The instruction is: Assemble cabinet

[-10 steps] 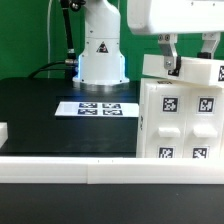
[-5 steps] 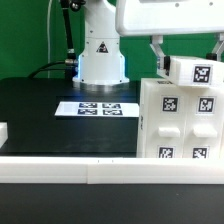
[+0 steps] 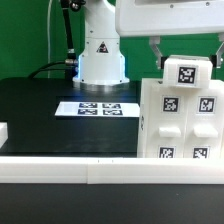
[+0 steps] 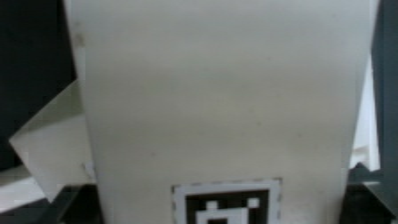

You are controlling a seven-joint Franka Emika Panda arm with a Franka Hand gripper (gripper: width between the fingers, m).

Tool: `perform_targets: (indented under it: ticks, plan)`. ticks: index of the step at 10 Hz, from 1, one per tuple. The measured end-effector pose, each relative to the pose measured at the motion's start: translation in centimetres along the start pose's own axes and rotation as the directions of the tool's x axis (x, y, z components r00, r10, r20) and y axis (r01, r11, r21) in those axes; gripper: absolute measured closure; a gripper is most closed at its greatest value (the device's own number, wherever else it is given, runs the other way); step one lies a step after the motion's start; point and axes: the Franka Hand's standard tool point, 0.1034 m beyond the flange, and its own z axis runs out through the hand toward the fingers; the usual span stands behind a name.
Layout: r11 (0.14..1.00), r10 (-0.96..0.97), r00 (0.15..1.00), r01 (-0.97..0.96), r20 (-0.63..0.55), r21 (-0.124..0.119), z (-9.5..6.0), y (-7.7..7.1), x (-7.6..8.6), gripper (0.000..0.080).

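tagged block (image 3: 187, 74) shifted left atop cabinet (image 3: 180, 120); marker board (image 3: 97, 108) apart.

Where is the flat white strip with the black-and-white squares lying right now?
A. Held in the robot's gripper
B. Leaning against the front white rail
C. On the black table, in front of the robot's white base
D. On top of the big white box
C: the marker board lies flat on the black table, just in front of the robot's white base, apart from the cabinet.

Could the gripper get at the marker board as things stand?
Probably not straight away: the gripper appears shut on a white tagged part above the cabinet. The marker board itself lies uncovered.
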Motion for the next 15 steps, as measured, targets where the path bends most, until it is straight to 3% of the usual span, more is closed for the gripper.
perform_targets:
  ticks: [3,4,6,8,10,13,15]
  plan:
    - [0.986,0.168,0.986,-0.168,-0.001,0.002,0.03,0.04,0.02,0.0243]
    - [0.951,0.309,0.951,-0.309,-0.011,0.020,0.09,0.08,0.11,0.0243]
    - [0.886,0.464,0.886,-0.463,-0.013,0.029,0.11,0.07,0.17,0.0243]
    - [0.763,0.646,0.764,-0.644,-0.005,0.057,0.07,0.03,0.40,0.0243]
    - [0.629,0.776,0.631,-0.774,0.007,0.064,0.04,-0.11,0.43,0.0243]
    - [0.414,0.910,0.415,-0.909,0.016,0.059,0.04,-0.19,0.32,0.0243]
    - [0.234,0.972,0.235,-0.972,0.029,0.037,0.08,-0.04,0.08,0.0243]
